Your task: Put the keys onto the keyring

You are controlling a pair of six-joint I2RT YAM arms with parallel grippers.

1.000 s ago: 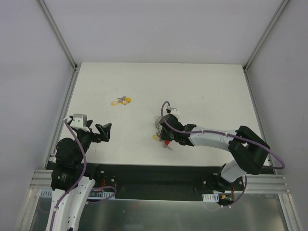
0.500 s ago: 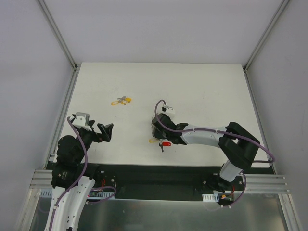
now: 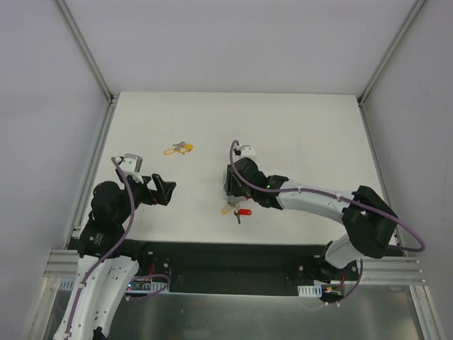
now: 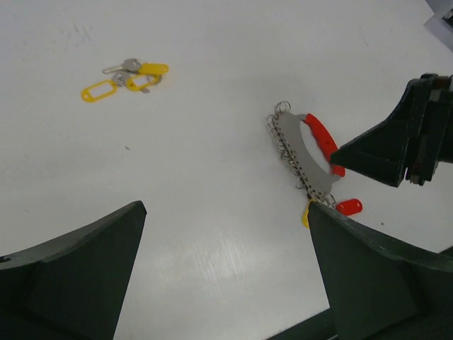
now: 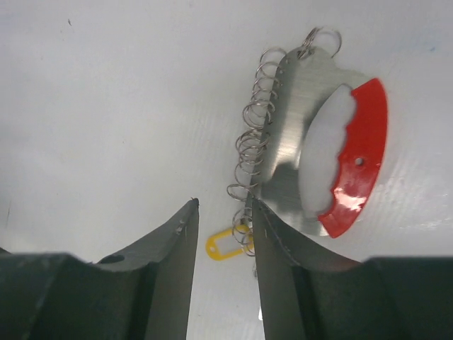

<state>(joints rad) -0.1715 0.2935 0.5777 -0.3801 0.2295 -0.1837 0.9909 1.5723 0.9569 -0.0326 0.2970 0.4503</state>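
On the white tabletop (image 3: 304, 127) the yellow-headed silver keys (image 4: 131, 74) lay well apart from the grey metal keyring (image 5: 304, 142) with a red curved grip; our left pincer (image 4: 226, 209) gaped empty, our right pincer (image 5: 223, 209), narrowly parted, hovered over the keyring; we judged the threading undone

Got the left gripper (image 3: 167, 192) spread wide, right gripper (image 3: 228, 186) stretched out leftward with jaws barely parted
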